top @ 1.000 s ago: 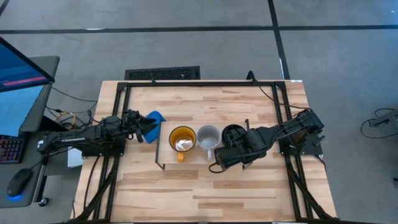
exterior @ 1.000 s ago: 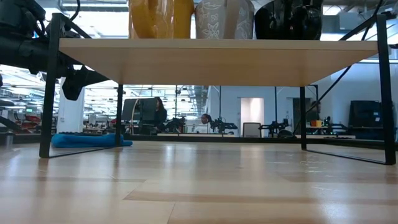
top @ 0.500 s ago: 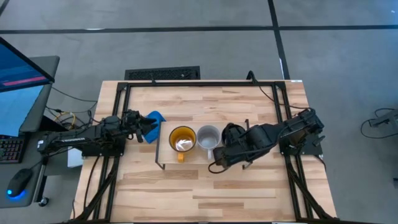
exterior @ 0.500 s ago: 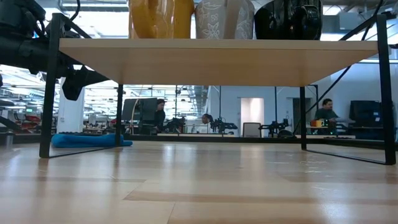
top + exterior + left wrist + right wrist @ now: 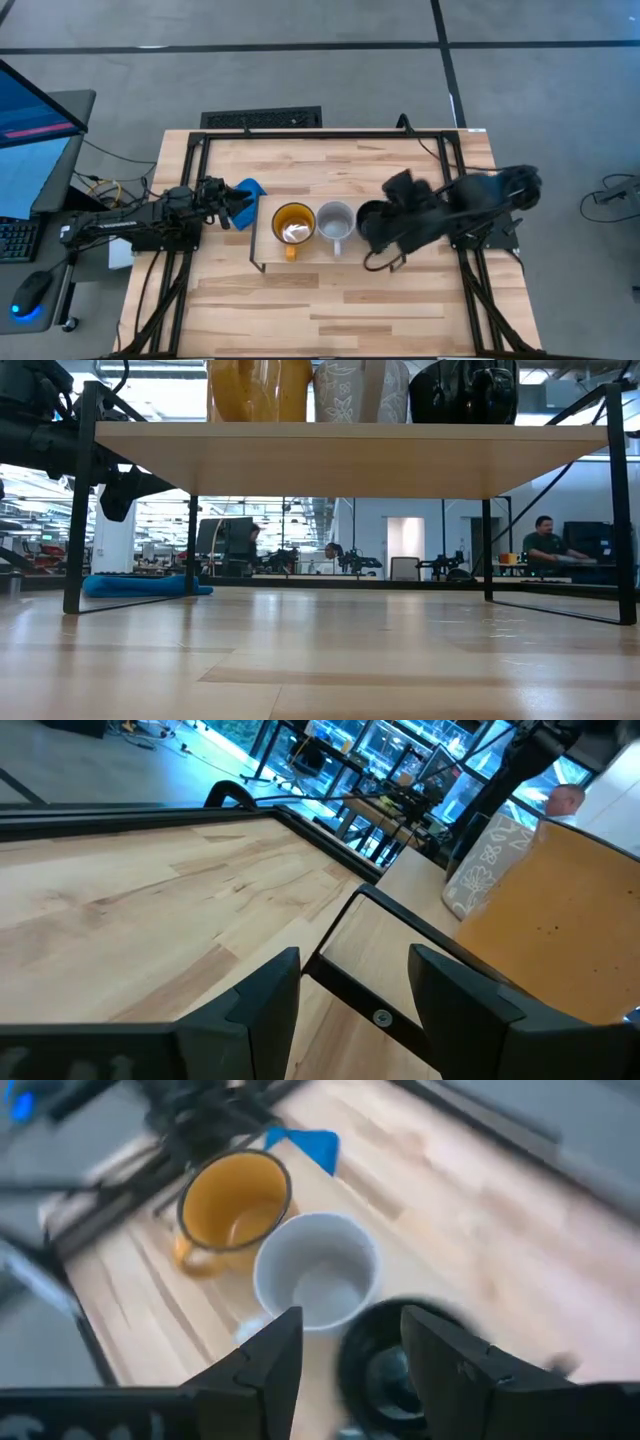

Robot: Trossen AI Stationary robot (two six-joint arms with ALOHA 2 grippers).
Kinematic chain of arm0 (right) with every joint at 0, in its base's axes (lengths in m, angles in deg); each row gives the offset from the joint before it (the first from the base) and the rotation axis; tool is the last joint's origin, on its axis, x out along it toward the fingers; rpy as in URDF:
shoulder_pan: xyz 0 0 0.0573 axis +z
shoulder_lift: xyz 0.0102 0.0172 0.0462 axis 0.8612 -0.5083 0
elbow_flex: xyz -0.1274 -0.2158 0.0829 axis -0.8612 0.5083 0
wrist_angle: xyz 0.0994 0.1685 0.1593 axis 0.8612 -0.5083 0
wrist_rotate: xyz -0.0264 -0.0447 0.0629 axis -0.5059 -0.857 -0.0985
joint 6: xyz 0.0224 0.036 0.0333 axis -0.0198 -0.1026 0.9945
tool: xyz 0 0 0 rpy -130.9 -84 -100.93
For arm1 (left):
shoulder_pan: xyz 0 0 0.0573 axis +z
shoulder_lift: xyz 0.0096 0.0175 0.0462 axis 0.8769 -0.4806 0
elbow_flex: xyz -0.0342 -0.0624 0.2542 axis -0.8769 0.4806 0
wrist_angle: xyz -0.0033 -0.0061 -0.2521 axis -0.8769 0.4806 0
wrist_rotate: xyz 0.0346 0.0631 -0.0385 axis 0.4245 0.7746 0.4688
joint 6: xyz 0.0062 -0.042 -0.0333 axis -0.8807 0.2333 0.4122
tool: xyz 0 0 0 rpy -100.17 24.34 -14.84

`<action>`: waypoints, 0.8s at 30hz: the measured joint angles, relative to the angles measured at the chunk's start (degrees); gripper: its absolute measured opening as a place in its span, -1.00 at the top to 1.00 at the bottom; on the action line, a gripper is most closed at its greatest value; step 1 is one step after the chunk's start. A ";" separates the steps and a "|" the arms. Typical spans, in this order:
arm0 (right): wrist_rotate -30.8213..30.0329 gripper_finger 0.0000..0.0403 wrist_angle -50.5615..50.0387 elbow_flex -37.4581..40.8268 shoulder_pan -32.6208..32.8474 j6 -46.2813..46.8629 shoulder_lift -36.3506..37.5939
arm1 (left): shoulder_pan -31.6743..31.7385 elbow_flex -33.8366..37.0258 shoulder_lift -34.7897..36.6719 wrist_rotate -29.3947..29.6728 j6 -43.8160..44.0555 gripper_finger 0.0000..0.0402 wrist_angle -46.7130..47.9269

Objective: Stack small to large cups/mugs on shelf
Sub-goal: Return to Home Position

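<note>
Three mugs stand upright in a row on the shelf [image 5: 262, 240]: yellow-orange mug [image 5: 293, 224], pale grey-white mug [image 5: 335, 221], black mug [image 5: 370, 215]. In the low view their bases rest on the shelf board [image 5: 350, 455]. My right gripper [image 5: 348, 1370] is open and hovers above the black mug [image 5: 395, 1365], touching nothing; the arm hides part of that mug from above. My left gripper [image 5: 350, 995] is open and waits off the shelf's left end, above the blue cloth [image 5: 250, 190].
The blue cloth [image 5: 145, 585] lies on the tabletop beside the shelf's left legs. Black frame rails [image 5: 330, 133] run along the table's far, left and right sides. Bare wood [image 5: 330, 310] stretches between the shelf and the near edge. A person sits in the room beyond [image 5: 545, 545].
My right gripper has risen from low beside the black mug and drawn back toward the table's right and far side. All three mugs have stayed where they were on the shelf.
</note>
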 joint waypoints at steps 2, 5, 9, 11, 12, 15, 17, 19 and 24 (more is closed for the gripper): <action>0.01 0.04 0.00 0.00 0.18 -11.60 2.31 | -0.01 0.00 0.00 0.00 0.00 0.11 -0.01; -1.74 0.04 0.00 0.00 0.30 -21.64 4.84 | -0.02 -0.01 0.00 0.04 0.73 0.11 -0.01; -6.49 0.05 0.00 0.04 0.28 -32.21 7.80 | 0.00 0.00 0.00 0.08 6.29 0.11 -0.03; -6.54 0.05 -0.01 0.04 0.17 -35.99 9.94 | -0.02 0.01 0.00 0.22 8.66 0.11 -0.05; -6.56 0.05 -0.02 0.04 0.17 -37.59 11.04 | 0.00 -0.01 0.00 0.29 9.75 0.11 -0.08; -5.89 0.04 -0.01 0.04 0.35 -41.30 14.51 | -0.01 0.01 0.00 0.40 12.06 0.11 -1.18; -5.78 0.04 -0.02 0.04 0.74 -43.22 16.88 | -0.01 0.00 0.02 0.71 11.61 0.11 -2.13; -5.77 0.05 -0.01 0.07 1.29 -44.08 19.12 | 0.00 0.01 0.00 1.32 10.43 0.11 -3.01; -6.01 0.05 0.68 6.81 2.57 -44.49 25.74 | -0.02 -0.01 0.02 3.78 7.80 0.11 -4.90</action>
